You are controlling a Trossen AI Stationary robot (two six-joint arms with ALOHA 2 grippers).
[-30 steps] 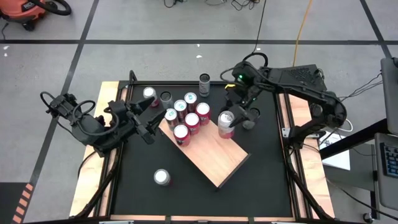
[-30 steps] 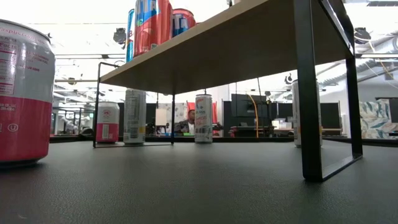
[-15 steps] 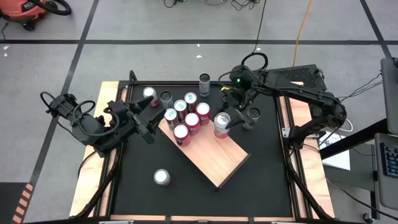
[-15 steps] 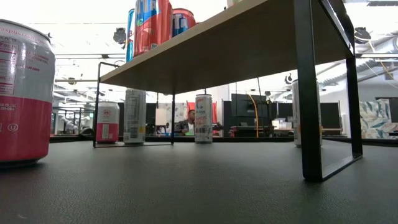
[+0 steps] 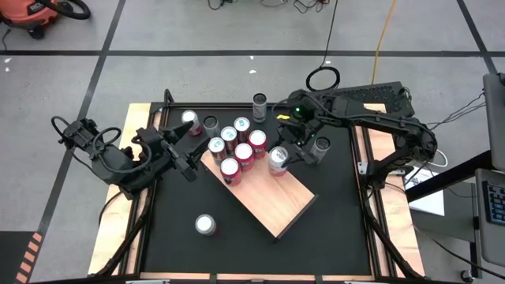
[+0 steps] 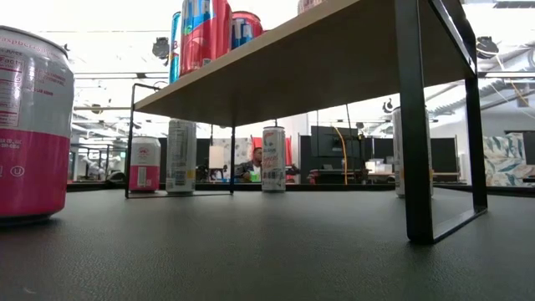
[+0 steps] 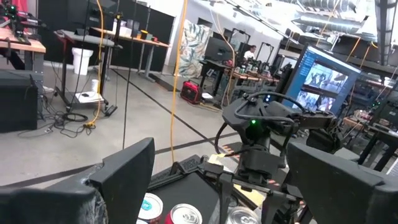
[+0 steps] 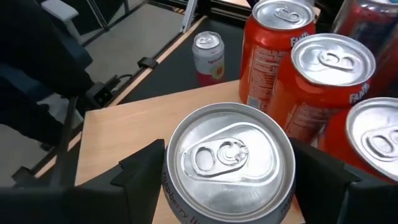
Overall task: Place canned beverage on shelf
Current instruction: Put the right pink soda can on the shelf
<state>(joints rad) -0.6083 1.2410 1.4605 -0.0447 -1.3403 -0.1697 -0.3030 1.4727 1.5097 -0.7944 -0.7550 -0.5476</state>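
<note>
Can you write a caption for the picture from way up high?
Right gripper holds a can over the shelf beside six cans.

A black table filled the middle of the high view, with narrow wooden strips along its left and right sides. Around it lay a grey floor crossed by dark tape lines. An orange vacuum sat in the upper left corner, a yellow cable ran down from the top edge, and a keyboard showed at the right edge. In the low view a person sat far off at centre. In the left wrist view a lit monitor stood at upper right and a white bin at left.
</note>
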